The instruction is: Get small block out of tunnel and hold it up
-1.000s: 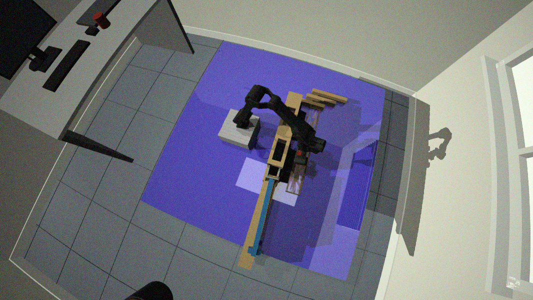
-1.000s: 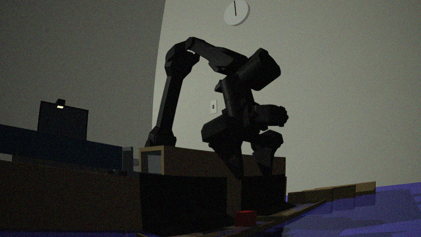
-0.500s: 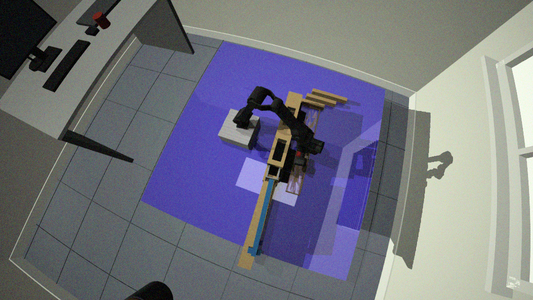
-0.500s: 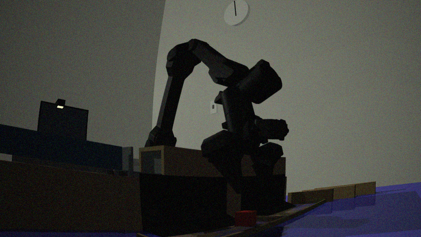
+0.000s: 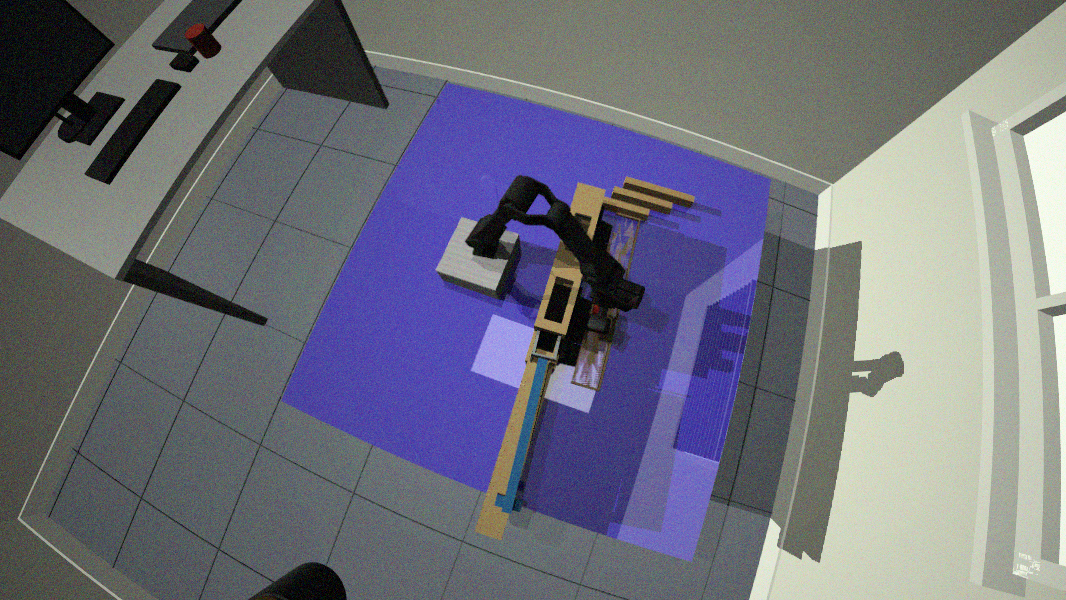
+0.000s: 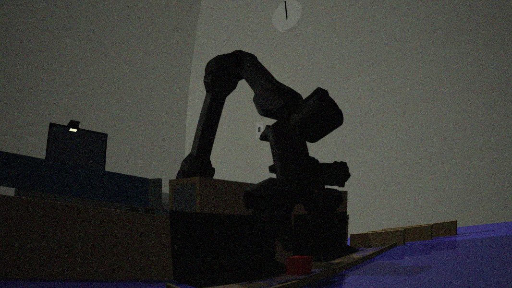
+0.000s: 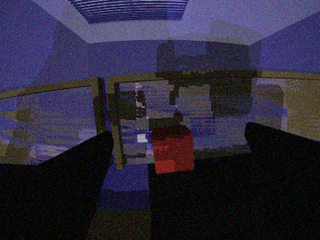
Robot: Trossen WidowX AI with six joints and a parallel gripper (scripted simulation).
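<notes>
The pincer (image 5: pixel 602 321) (image 6: pixel 298 218) (image 7: pixel 181 133) was wide open above the red block (image 5: pixel 596 308) (image 6: pixel 299 265) (image 7: pixel 173 150), which sat in a shallow tray (image 5: pixel 589 382) (image 6: pixel 372 251) (image 7: pixel 118 140) beside the tunnel (image 5: pixel 553 327) (image 6: pixel 229 196). It looked light and hard; its flat sides seemed best to pinch.

Blue surface (image 5: pixel 358 372) (image 6: pixel 483 264) (image 7: pixel 24 60), top view: pale pedestal (image 5: pixel 453 257) at 11 o'clock, wooden tunnel assembly (image 5: pixel 564 269) (image 6: pixel 229 195) running 1 to 7, three rods (image 5: pixel 643 199) (image 6: pixel 417 233) at 1, shallow trays (image 5: pixel 585 386) (image 6: pixel 357 256) (image 7: pixel 138 77) alongside at 3

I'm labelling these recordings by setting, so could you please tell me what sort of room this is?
Probably an office or study: a desk carries a keyboard and a monitor, and a clock hangs on the wall.
</notes>
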